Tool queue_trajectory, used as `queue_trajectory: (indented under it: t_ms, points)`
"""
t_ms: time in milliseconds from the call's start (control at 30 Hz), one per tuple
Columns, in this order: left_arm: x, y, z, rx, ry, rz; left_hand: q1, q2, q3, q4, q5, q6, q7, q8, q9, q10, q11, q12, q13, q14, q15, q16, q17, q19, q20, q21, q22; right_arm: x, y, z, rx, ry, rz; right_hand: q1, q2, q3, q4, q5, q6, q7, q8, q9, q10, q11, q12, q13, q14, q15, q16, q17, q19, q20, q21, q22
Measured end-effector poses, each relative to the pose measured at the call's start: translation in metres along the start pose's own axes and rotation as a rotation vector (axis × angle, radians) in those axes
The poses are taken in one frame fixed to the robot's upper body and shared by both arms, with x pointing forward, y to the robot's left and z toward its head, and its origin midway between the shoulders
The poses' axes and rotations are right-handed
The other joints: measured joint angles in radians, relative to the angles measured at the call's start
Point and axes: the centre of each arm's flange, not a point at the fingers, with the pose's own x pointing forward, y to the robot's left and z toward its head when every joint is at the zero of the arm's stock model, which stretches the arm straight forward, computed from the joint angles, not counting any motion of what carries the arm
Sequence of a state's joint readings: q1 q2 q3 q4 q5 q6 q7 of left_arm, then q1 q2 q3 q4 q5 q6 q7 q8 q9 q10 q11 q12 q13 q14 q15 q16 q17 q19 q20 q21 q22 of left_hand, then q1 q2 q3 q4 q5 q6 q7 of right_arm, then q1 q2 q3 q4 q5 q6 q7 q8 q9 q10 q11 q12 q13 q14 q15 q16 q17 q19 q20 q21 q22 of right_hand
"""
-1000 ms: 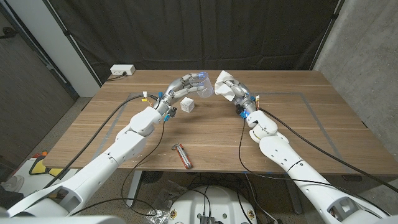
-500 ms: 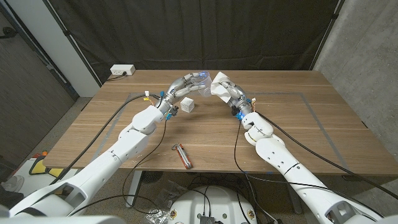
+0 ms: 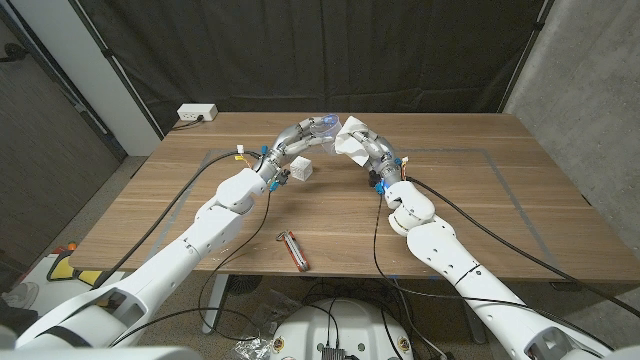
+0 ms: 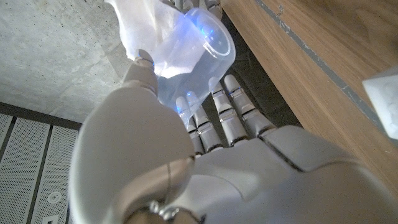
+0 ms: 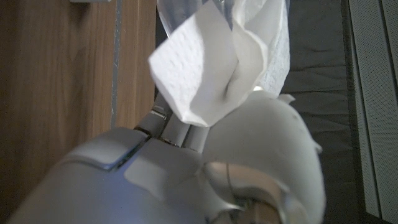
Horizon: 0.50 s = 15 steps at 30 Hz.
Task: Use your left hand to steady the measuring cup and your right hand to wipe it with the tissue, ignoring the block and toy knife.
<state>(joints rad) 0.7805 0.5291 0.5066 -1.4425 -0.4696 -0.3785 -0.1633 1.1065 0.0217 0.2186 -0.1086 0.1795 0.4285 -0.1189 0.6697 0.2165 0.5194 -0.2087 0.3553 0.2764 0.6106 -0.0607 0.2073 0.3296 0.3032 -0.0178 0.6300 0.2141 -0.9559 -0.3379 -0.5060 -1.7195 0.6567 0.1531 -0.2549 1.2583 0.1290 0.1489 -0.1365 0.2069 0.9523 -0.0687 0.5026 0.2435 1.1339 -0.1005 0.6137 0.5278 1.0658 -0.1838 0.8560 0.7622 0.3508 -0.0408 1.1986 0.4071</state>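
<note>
Above the far middle of the table my left hand [image 3: 298,135] holds a clear plastic measuring cup [image 3: 322,127], lifted off the wood. The left wrist view has the cup [image 4: 189,46] gripped between thumb and fingers, its rim turned outward. My right hand [image 3: 370,148] holds a crumpled white tissue [image 3: 351,137] pressed against the cup's side. In the right wrist view the tissue [image 5: 227,62] bunches over my fingers with the clear cup [image 5: 186,15] just beyond it.
A white block [image 3: 302,169] sits on the table under my left wrist. Near the front edge lies a toy knife [image 3: 294,249] with a red handle. A white power strip [image 3: 196,114] rests at the far left corner. Grey tape lines [image 3: 480,152] mark the tabletop.
My right hand has carried the tissue leftward until it meets the cup. The left hand has kept the cup raised in nearly the same spot.
</note>
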Motion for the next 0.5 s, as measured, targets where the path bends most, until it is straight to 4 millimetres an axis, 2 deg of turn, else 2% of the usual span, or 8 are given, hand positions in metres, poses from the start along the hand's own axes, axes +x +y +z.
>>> queue_trajectory:
  t_ms: [33, 67, 233, 267, 500]
  points:
    - [0.0, 0.0, -0.001, -0.001, 0.003, 0.0, -0.027, 0.019, 0.0, 0.0, 0.0, 0.0, 0.0, 0.0, 0.0, 0.0, 0.0, 0.0, 0.0, 0.0, 0.0, 0.0, -0.001, 0.0, 0.0, 0.0, 0.0, -0.001, 0.001, 0.002, -0.018, -0.01, -0.002, 0.0, 0.0, 0.0, 0.0, 0.0, 0.0, 0.0, 0.0, 0.0, 0.0, 0.0, -0.004, 0.0, 0.002, -0.002, -0.002, 0.0, 0.0, 0.0, 0.001, -0.002]
    - [0.0, 0.0, -0.002, -0.003, 0.006, -0.001, -0.03, 0.022, 0.0, 0.0, -0.002, 0.0, 0.0, 0.0, 0.0, 0.0, 0.0, 0.0, 0.0, 0.0, 0.0, 0.0, -0.002, 0.0, 0.0, 0.0, 0.0, -0.001, 0.003, 0.004, -0.037, -0.021, -0.001, 0.0, 0.0, 0.0, 0.0, 0.0, 0.0, 0.0, 0.0, 0.0, 0.0, 0.0, -0.004, 0.0, 0.002, -0.002, -0.002, 0.0, 0.0, 0.0, 0.001, -0.003]
    - [0.002, -0.001, -0.004, -0.002, 0.012, -0.004, -0.03, 0.022, 0.0, 0.0, 0.002, -0.002, 0.002, 0.0, 0.0, 0.0, 0.0, 0.0, 0.0, 0.0, 0.0, 0.0, -0.005, 0.0, 0.0, 0.0, 0.0, -0.004, 0.008, 0.006, -0.097, -0.045, 0.0, 0.0, 0.0, 0.0, 0.0, 0.0, 0.008, 0.0, -0.002, 0.0, 0.004, 0.003, -0.004, 0.0, 0.004, -0.001, -0.006, 0.0, -0.005, 0.005, 0.009, -0.013]
    - [0.002, -0.001, -0.004, -0.001, 0.015, -0.004, -0.03, 0.022, 0.0, 0.0, 0.002, -0.002, 0.002, 0.0, 0.0, 0.0, 0.0, 0.0, 0.0, 0.0, 0.0, 0.0, -0.005, 0.0, 0.0, 0.0, 0.0, -0.005, 0.009, 0.011, -0.161, -0.08, -0.01, 0.0, 0.0, 0.0, 0.0, 0.0, 0.008, 0.0, -0.003, 0.0, 0.004, 0.003, -0.005, 0.002, 0.004, -0.001, -0.006, 0.0, -0.005, 0.005, 0.009, -0.016]
    - [0.003, 0.0, -0.004, 0.003, 0.018, -0.006, -0.03, 0.022, 0.0, 0.0, 0.002, -0.002, 0.002, 0.0, 0.0, 0.0, 0.0, 0.0, 0.0, 0.0, 0.0, 0.0, -0.005, 0.0, 0.0, 0.008, 0.0, -0.006, 0.017, 0.021, -0.299, -0.152, -0.011, 0.001, -0.001, 0.0, 0.0, 0.0, 0.008, 0.0, -0.004, -0.003, 0.008, 0.007, -0.008, 0.002, 0.004, -0.001, -0.01, 0.002, -0.013, 0.005, 0.016, -0.029]
